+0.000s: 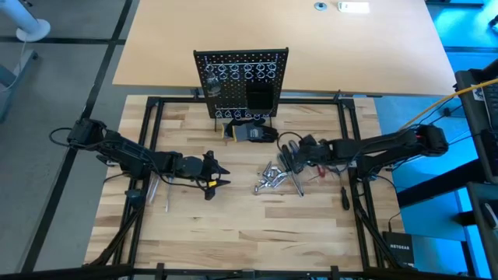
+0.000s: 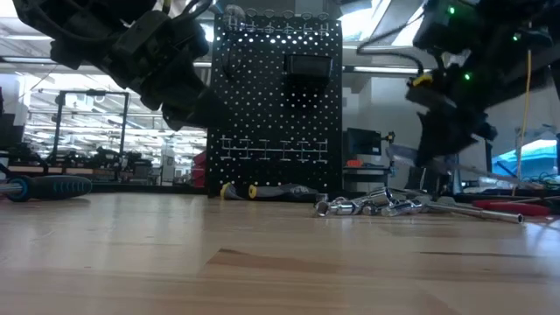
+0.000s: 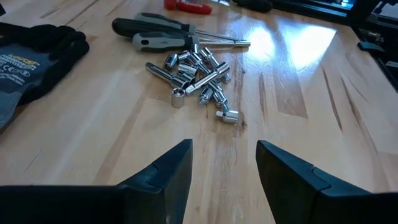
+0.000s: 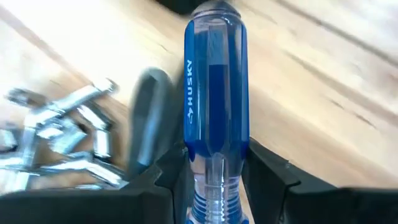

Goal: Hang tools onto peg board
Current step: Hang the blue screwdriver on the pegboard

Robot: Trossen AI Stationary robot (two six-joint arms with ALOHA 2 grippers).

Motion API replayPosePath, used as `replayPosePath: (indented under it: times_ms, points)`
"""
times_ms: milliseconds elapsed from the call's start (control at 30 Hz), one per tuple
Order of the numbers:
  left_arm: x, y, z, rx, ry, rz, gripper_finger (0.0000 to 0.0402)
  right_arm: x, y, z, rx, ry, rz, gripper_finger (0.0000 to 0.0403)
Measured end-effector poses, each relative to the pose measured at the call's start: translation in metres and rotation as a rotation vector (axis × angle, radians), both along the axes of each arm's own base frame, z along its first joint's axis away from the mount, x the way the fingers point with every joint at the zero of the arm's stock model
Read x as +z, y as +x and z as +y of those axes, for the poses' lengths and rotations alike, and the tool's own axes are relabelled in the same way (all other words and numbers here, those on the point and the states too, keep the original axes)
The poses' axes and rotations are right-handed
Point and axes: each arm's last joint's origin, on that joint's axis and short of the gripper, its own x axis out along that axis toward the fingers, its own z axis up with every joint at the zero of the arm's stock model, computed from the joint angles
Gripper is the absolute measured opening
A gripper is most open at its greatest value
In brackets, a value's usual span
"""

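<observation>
- Two grippers are at work over the wooden surface [image 1: 233, 233]: the left gripper [image 1: 220, 176] hovers left of centre with its fingers [image 3: 168, 177] spread and nothing between them.
- One right gripper [image 1: 285, 158] sits right of centre, its fingers [image 4: 273, 177] clamped on the neck of one blue-handled screwdriver [image 4: 216, 106], whose clear blue handle points away from the wrist.
- One peg board [image 1: 241, 78] stands upright at the far edge of the wooden surface, with a black bin [image 1: 259, 97] on its face and rows of pale rings above.
- One heap of shiny silver metal pieces [image 1: 271, 179] lies just left of the right gripper; the separate pieces are too jumbled to count.
- Two screwdrivers, one black-handled [image 3: 140, 26] and one grey-handled [image 3: 158, 42], lie side by side just beyond the heap in the left wrist view.
- One red-handled tool [image 3: 186, 6] lies farther off.
- One dark screwdriver [image 1: 344, 197] lies near the right edge.
- One blue-and-black-handled screwdriver [image 2: 48, 186] lies at the left edge, beside the left arm.
- One dark glove bundle [image 1: 253, 132] lies at the foot of the peg board.
</observation>
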Motion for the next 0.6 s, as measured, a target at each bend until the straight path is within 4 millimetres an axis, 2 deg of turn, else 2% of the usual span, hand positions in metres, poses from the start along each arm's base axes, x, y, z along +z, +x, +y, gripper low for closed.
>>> replayPosePath:
  times_ms: [233,600]
  points:
    - [-0.001,0.000,0.000,0.003,-0.005,0.008,0.0168,0.025,0.011,0.008,0.065,-0.128,-0.124,0.0121]
    - [0.000,0.000,0.000,-0.003,0.006,-0.001,0.0168,0.063,0.040,0.021,0.265,-0.272,-0.520,0.0122]
